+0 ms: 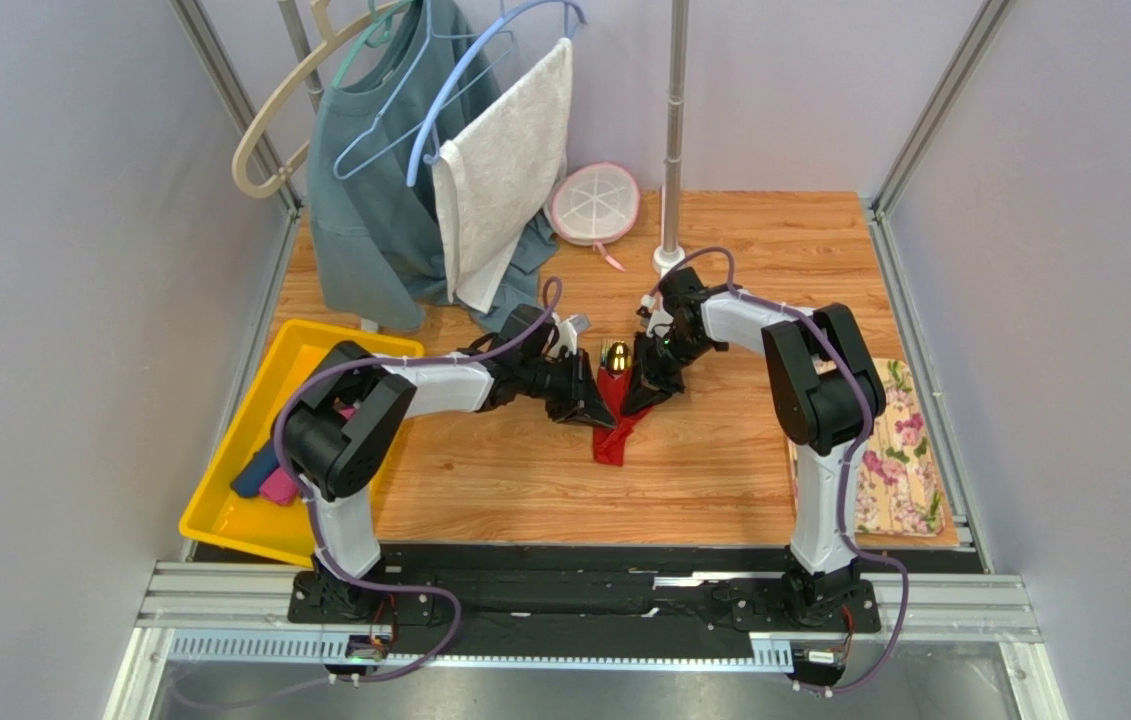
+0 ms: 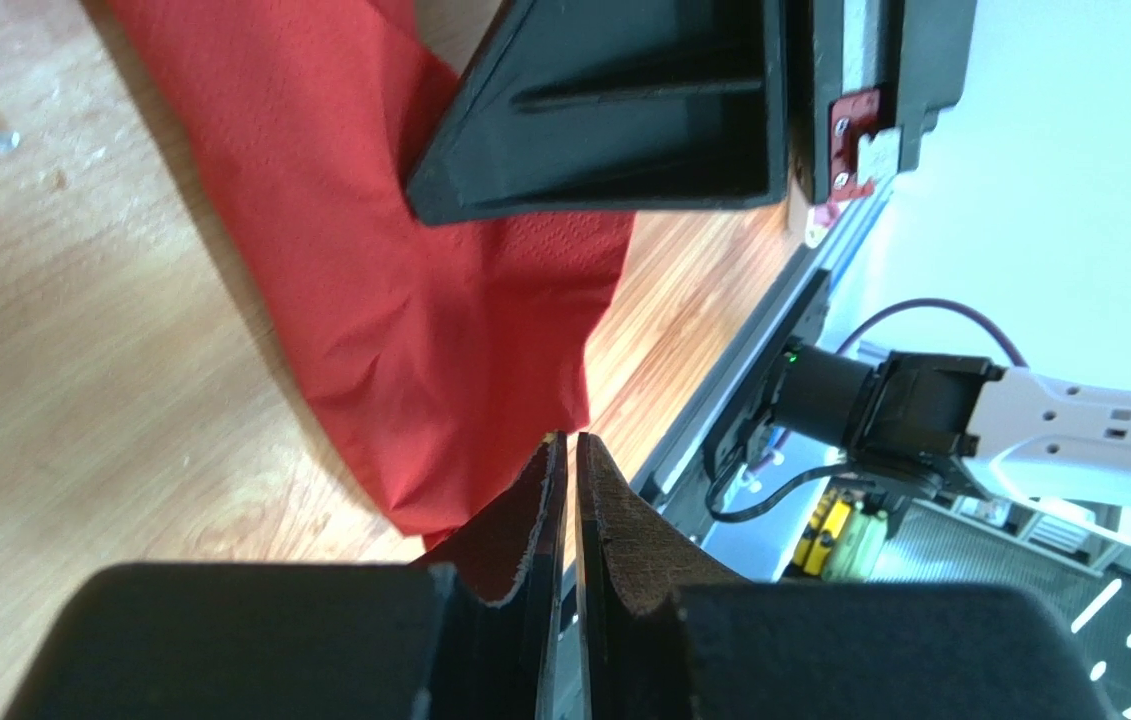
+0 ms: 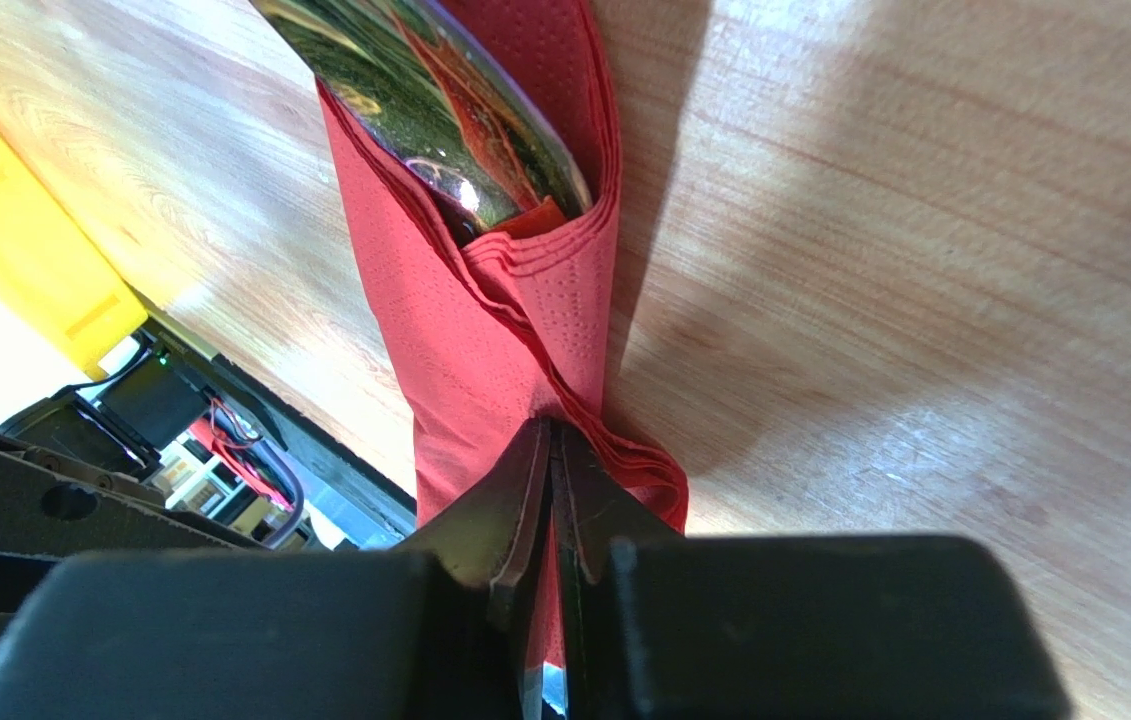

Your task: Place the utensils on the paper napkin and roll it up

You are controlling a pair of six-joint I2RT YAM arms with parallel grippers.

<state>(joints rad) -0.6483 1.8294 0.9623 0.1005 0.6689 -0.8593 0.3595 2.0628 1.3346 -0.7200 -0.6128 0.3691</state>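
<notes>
The paper napkin [image 1: 613,413] lies in the middle of the bench [image 1: 744,450], with its loose, crumpled tail nearest the arm bases. Just beyond that, the right pincer [image 3: 553,438] is clamped on the bunched red folds. The left pincer [image 2: 571,447] has its jaws nearly together at the paper's corner; whether any paper is caught cannot be told. Rolling well probably means keeping the wrap taut against the metal and turning evenly, so the thin paper neither tears nor springs open. The bundle's long axis runs near to far, with the utensils [image 3: 421,105] showing a gold spoon head at the far end.

Matt red paper napkin [image 3: 481,375], glossy metal utensils [image 3: 406,90]
</notes>
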